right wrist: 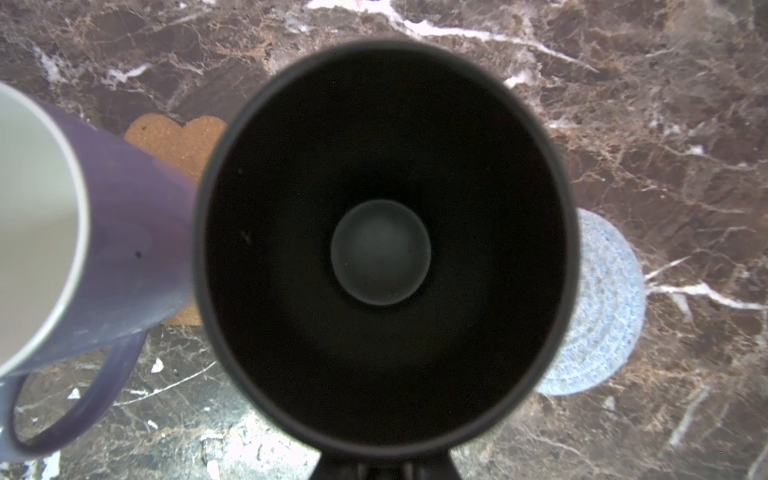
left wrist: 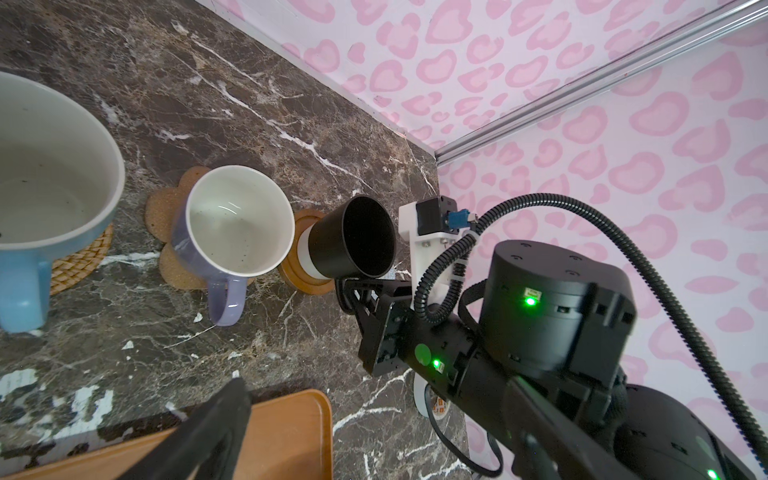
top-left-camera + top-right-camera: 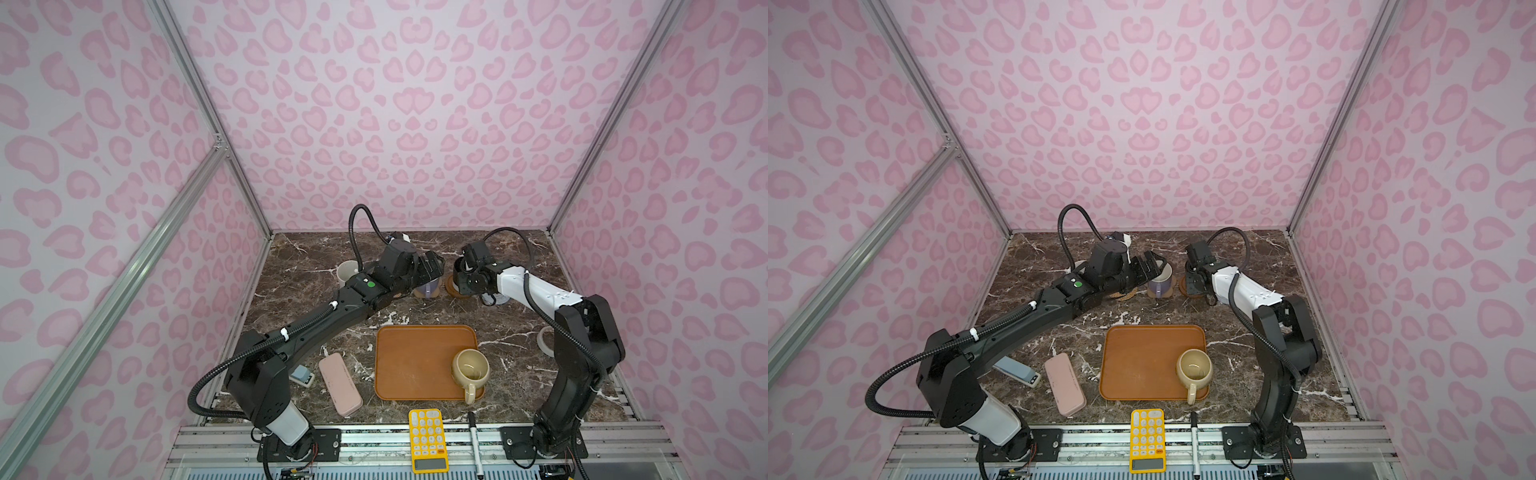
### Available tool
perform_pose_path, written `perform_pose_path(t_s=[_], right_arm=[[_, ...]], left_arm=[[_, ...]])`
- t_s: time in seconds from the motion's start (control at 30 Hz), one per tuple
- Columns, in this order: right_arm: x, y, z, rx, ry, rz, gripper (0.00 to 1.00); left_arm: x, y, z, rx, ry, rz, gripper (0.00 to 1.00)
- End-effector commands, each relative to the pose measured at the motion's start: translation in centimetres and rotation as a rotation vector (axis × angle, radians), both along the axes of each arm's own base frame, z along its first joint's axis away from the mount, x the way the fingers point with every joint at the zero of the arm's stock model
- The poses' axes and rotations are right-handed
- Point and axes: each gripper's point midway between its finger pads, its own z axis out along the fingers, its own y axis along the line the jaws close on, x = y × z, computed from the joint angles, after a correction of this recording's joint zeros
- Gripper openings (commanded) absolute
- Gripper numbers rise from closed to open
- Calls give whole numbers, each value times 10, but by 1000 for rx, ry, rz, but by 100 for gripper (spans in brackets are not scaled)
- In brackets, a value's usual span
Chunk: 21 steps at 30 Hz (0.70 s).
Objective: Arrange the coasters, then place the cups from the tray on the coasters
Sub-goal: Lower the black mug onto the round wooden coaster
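At the back, the light blue cup point(image 2: 45, 195) stands on the rattan coaster point(image 2: 83, 262), and the lavender cup point(image 2: 232, 224) stands on the cork paw coaster point(image 2: 166, 212). My right gripper point(image 1: 384, 465) is shut on the black cup point(image 2: 353, 237), which sits on the dark wooden coaster point(image 2: 301, 282); its handle is hidden. The grey-blue coaster point(image 1: 602, 311) beside it is bare. My left gripper point(image 3: 432, 266) hangs open above the lavender cup, holding nothing. A speckled white cup point(image 3: 347, 272) stands at back left. The cream-yellow cup point(image 3: 469, 368) sits on the tray point(image 3: 407, 361).
A pink case point(image 3: 340, 384) and a small grey-blue device point(image 3: 302, 376) lie left of the tray. A yellow calculator point(image 3: 427, 440) and a marker point(image 3: 475, 444) lie at the front edge. A tape roll point(image 3: 545, 340) sits behind the right arm.
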Motion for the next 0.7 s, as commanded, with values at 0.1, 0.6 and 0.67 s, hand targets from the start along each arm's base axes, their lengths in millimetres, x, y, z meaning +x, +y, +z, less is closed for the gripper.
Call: perform_pose_path(t_s=[0.1,0.6,0.67], right_arm=[[8,2,0,-9,-37,-3,0],[1,5,-7,-38,-8,-33,0],[0,2,-8,-40,-3,-55,0]], left_arm=[[4,-4,4,-25,-17,4,97],[0,1,-6,-17,3,14,97],[0,3,-7,-11,3,17,97]])
